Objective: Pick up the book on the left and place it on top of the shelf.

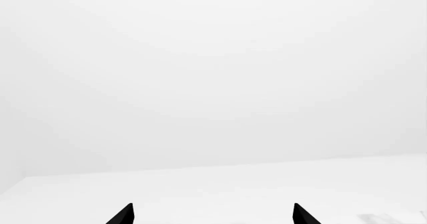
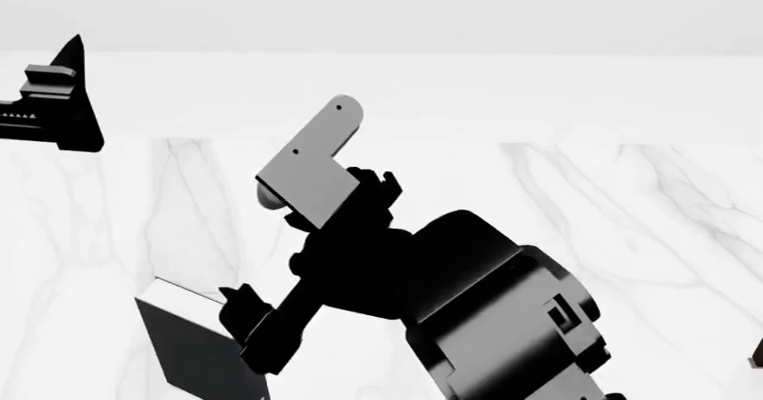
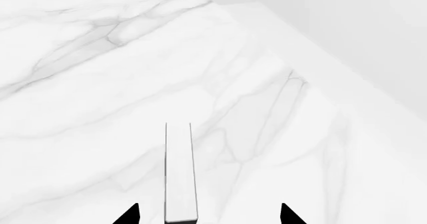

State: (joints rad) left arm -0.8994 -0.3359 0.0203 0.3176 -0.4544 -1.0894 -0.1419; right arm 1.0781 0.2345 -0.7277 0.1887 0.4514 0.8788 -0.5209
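Note:
The charcoal-black book [image 2: 191, 357] stands on the marble table [image 2: 620, 204] at the lower left of the head view, with a thin pale edge along its top. In the right wrist view its white page edge [image 3: 180, 174] runs between my fingertips, closer to one finger. My right gripper [image 3: 210, 215] is open above the book and is not closed on it. In the head view this gripper [image 2: 253, 333] overlaps the book's right side. My left gripper [image 1: 213, 215] is open and empty, raised at the far left [image 2: 54, 96]. The shelf is out of view.
My bulky right arm [image 2: 477, 311] fills the lower middle of the head view, with a grey bracket [image 2: 313, 163] on it. The table's far edge has white floor and then a white wall beyond it. A small dark thing [image 2: 756, 361] shows at the right edge. The left wrist view shows only white wall and floor.

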